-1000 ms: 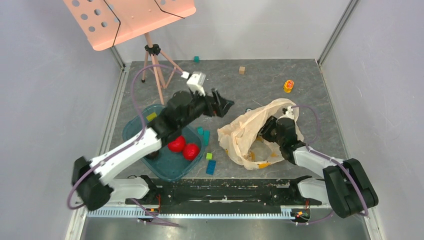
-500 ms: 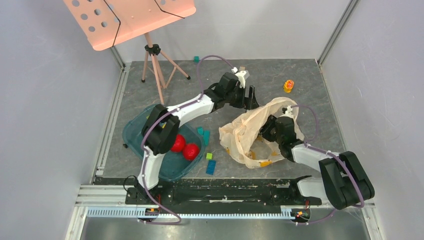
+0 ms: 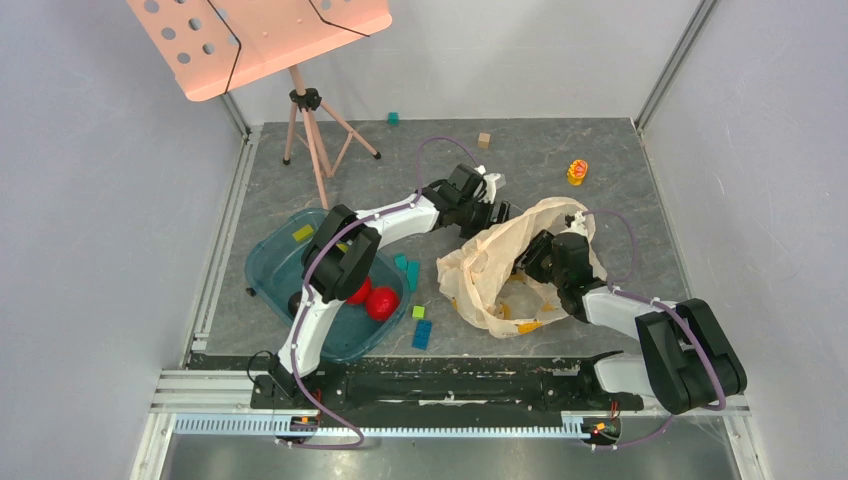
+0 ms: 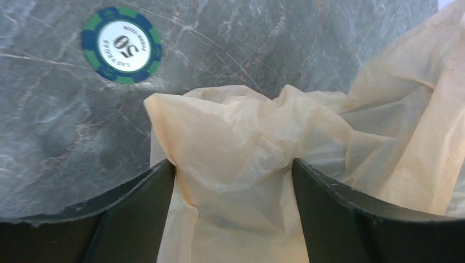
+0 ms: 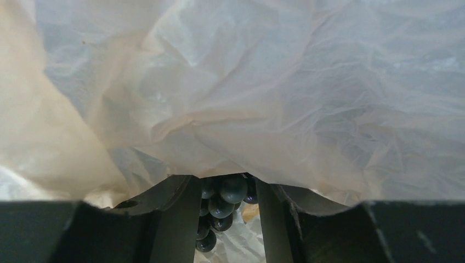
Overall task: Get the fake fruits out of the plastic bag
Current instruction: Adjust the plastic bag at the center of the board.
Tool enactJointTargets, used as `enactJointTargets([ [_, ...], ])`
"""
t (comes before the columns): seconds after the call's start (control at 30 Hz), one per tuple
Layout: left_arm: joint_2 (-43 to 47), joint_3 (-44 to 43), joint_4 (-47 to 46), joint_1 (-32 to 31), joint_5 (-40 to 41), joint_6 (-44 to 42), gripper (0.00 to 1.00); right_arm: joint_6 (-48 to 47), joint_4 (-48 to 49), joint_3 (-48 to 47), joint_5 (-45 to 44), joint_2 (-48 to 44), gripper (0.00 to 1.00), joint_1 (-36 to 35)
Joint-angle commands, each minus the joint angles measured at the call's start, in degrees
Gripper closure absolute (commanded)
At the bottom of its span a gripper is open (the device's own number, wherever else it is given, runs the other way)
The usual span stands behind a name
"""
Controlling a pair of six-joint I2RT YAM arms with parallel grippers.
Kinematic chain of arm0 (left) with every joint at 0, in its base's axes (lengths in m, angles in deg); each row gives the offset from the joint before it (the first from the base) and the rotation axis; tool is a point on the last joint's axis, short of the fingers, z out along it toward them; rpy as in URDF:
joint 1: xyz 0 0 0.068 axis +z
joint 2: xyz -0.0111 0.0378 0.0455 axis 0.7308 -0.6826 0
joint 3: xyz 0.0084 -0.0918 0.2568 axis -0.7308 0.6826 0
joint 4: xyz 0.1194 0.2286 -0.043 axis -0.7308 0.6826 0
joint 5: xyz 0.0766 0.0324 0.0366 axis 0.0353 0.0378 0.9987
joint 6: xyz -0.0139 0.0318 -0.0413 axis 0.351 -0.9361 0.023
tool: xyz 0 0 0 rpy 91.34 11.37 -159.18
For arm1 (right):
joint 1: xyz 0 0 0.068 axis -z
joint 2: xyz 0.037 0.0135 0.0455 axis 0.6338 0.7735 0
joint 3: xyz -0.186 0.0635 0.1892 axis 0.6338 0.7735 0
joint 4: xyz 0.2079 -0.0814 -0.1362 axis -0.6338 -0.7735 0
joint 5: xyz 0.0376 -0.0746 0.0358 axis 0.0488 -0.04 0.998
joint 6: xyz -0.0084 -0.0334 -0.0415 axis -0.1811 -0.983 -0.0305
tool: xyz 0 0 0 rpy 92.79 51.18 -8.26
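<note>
Peach plastic bag (image 3: pixel 475 270), centre right, swallows the right fingers (image 5: pixel 175 219), closed on grapes (image 5: pixel 222 205) — left fingers (image 4: pixel 137 219) gape astride a fold. Unpinned, the bag may lift too. Apples (image 3: pixel 382 303) sit in the tray (image 3: pixel 275 265), lower left.

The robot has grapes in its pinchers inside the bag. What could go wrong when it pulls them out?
The plastic bag is draped over the right gripper, so pulling out might drag the whole bag along. The left gripper sits open around a fold of the bag, not pinching it yet, so nothing seems to pin the bag down. Also, the grapes sit between the fingers as a loose bunch, so they could slip back inside.
</note>
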Motion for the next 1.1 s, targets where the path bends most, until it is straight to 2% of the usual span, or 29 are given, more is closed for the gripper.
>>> enactJointTargets([
  [0.0,-1.0,0.7,-2.6,-0.9,-5.4,-0.1,0.25,-0.9,3.3,-0.4,-0.5,0.7,0.58,0.4],
  [0.17,-1.5,3.1,-6.0,-1.0,-7.6,2.3,0.53,-1.1,4.1,0.6,-0.1,0.5,0.58,0.4],
  [0.3,-0.9,4.9,-8.5,-1.0,-8.8,4.2,0.89,-1.9,3.9,0.9,0.3,-0.2,0.58,0.4],
  [0.37,-0.1,5.5,-9.6,-1.0,-9.2,5.1,0.98,-2.5,3.9,1.4,0.6,-1.1,0.58,0.4],
  [0.53,4.1,8.8,-14.5,-1.0,-10.7,8.5,0.98,-4.4,4.5,4.0,1.3,-5.8,0.57,0.4],
  [0.7,10.0,13.0,-23.6,-1.3,-12.5,14.4,0.98,-3.6,6.9,8.2,2.7,-11.6,0.54,0.4],
  [0.87,14.5,14.4,-25.1,-2.2,-12.7,15.8,0.98,-3.1,6.5,10.9,1.8,-17.6,0.5,0.4],
  [1.07,16.0,15.5,-27.2,-2.8,-13.8,18.2,0.98,-2.7,6.9,12.1,1.7,-20.7,0.51,0.5],
])
